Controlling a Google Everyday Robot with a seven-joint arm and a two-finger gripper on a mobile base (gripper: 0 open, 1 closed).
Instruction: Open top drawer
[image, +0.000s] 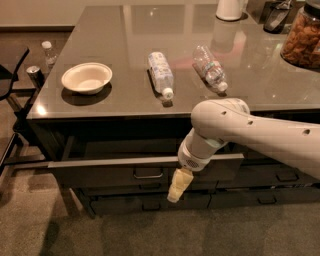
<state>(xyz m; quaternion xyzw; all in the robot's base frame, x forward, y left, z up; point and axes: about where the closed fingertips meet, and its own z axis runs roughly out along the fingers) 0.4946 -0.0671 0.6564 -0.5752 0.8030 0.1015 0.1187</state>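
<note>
White bowl (86, 78), labelled bottle (160, 74) and clear bottle (210, 68), perhaps plastic, on the table (115, 35)
</note>
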